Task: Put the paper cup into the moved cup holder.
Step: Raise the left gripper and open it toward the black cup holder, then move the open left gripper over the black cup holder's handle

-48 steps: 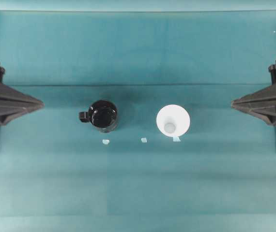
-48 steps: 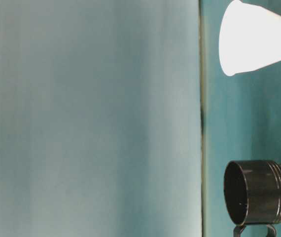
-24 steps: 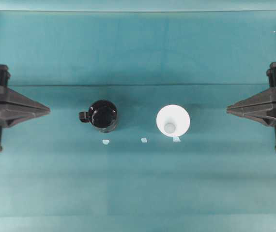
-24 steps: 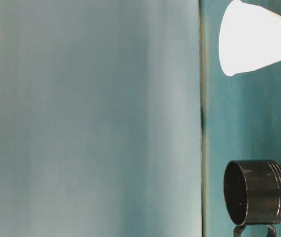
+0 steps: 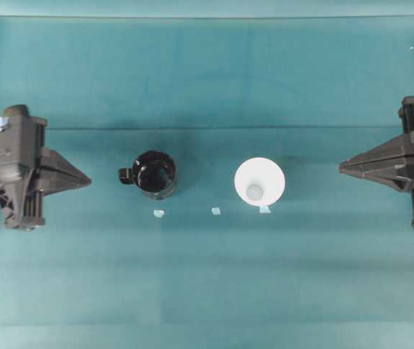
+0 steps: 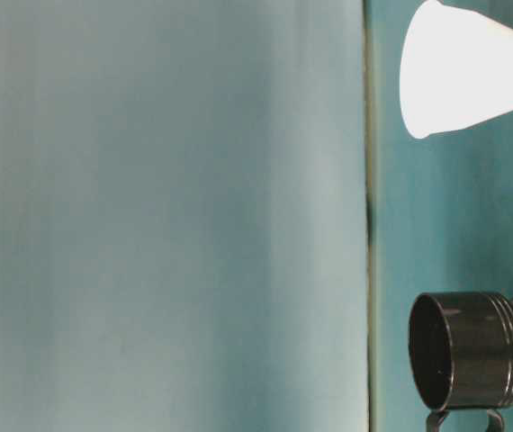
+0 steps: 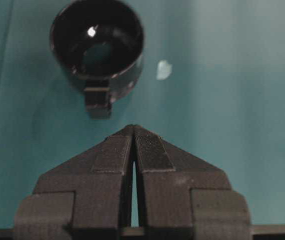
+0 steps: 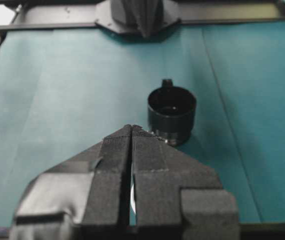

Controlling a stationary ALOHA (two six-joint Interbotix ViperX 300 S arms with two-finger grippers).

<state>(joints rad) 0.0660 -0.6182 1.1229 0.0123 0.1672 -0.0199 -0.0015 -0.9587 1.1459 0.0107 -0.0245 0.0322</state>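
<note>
From overhead we see the paper cup standing apart from the empty cup holder on the tabletop, both untouched; both wrist views show our left hand and right hand pressed together, probably holding nothing, so everything remains.

White paper cup, glossy black cup holder.

Matte black wedge hands (ribbed pads)
</note>
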